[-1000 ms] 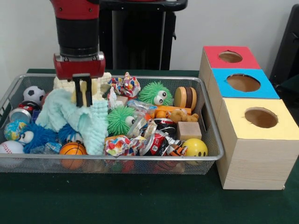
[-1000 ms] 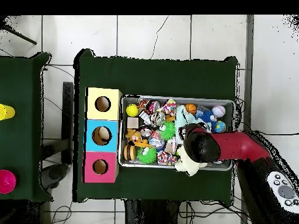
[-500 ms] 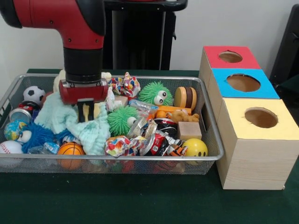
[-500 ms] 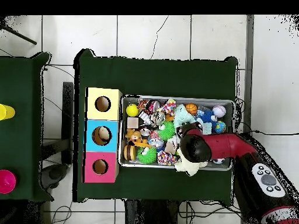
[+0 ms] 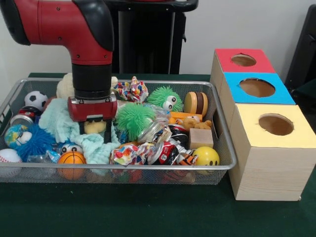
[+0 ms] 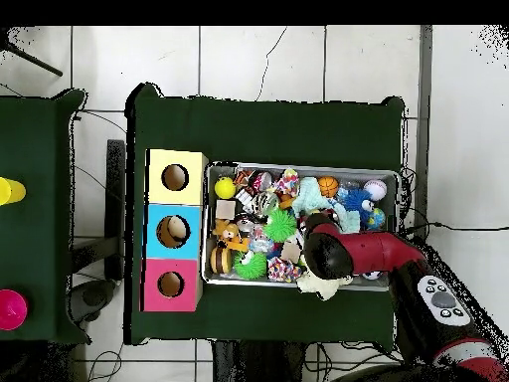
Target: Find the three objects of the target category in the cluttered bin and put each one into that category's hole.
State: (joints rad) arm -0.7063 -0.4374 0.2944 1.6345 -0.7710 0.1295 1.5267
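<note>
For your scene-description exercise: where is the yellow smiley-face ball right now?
In the front view, the yellow smiley-face ball sits in the wire mesh bin's near right corner, just below the small wooden cube.

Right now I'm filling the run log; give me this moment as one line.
phase: searching bin | gripper: down in mint cloth, fingers visible | holes: yellow, blue, red | bin: cluttered
</note>
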